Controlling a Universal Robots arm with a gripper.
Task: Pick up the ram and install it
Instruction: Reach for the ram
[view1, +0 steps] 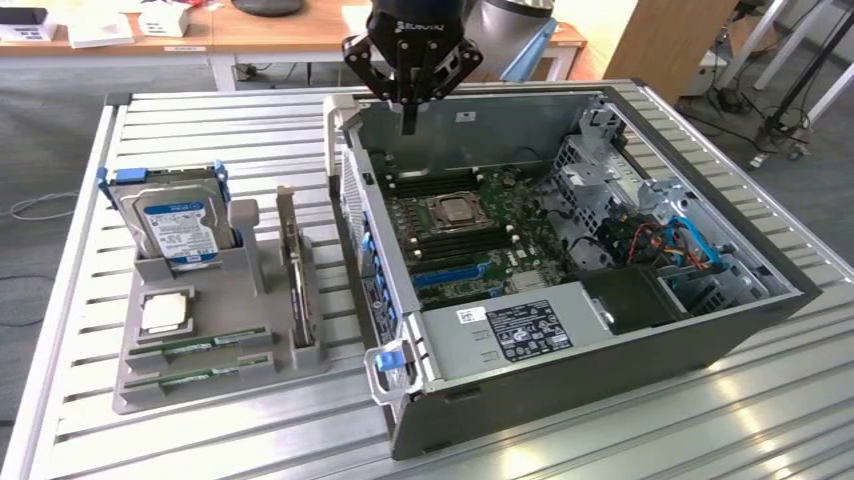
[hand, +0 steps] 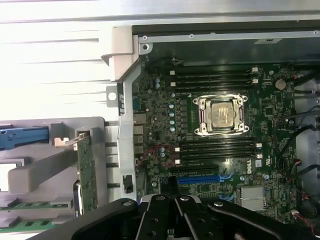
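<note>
On the exterior view's left, a gray tray (view1: 310, 362) sits on the slatted metal bench (view1: 200, 440). A hard drive (view1: 180, 225) with a blue-white label stands upright in the tray's far end. A square silver processor chip (view1: 163, 312) lies flat in front of it. The ram (view1: 198, 348) is in the tray's near end: two green sticks lying flat, one just beside the other, each in its own groove. In the wrist view they show as green strips (hand: 35, 204) at the edge of the gray tray. A green card (view1: 291, 265) stands on its edge along the side of the tray nearest the computer.

Just beside the tray lies an open computer case (view1: 747, 330), on its side on the bench. Its green main board (view1: 514, 262) faces up. A silver processor sits in the socket (view1: 457, 212) at the middle of the board, with rows of long dark slots (hand: 215, 80) on both sides of it. A gray power supply (view1: 527, 325) with a black label fills the near part of the case.

The robot arm (view1: 414, 30) hangs over the far corner of the case, on the tray's side. Its jaws point straight down and are closed together. They are above the case wall and touch neither stick. The ram is well apart from the jaws, toward the near left of the exterior view.
</note>
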